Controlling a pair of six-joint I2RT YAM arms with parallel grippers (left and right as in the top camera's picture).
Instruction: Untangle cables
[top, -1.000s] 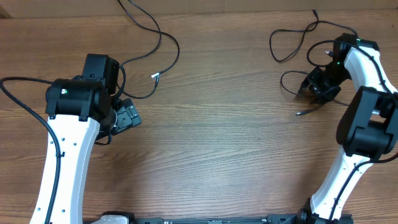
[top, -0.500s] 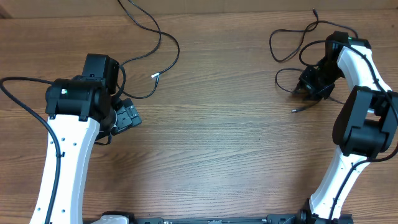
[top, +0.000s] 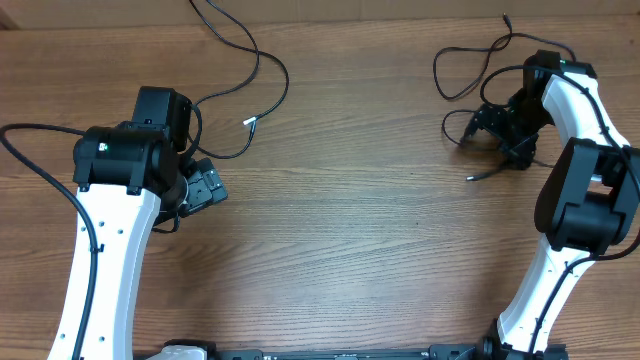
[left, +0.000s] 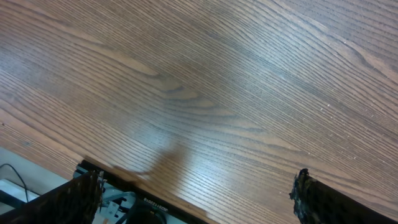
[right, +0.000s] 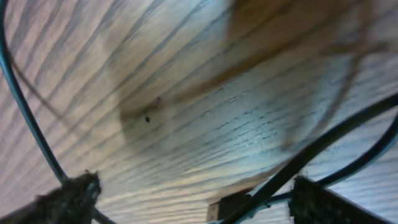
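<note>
Springing wide within the last second, the right tool (top: 490, 132) has let go of the cord it was pinching a moment ago, and its jaws now stand far apart with nothing held. The right cable (top: 436, 68) lies loose on the table (top: 350, 230). Its loops run from just behind the right tool out past it, and its plug (top: 470, 179) rests just in front of the tool, nudged a little from where it lay. In the right wrist view, strands still pass between the open fingers, though none is gripped.

The left cable (top: 258, 52) sprawls well apart from the right tool, far across the table, and no strand joins it to the right cable. The left tool (top: 210, 185), also far from the right tool, stays wide open over bare wood, holding nothing.

The release likely marks the end of a pull, and the two cables already look separated. What may remain is loosening the right cable's own loops. No container is in view.
</note>
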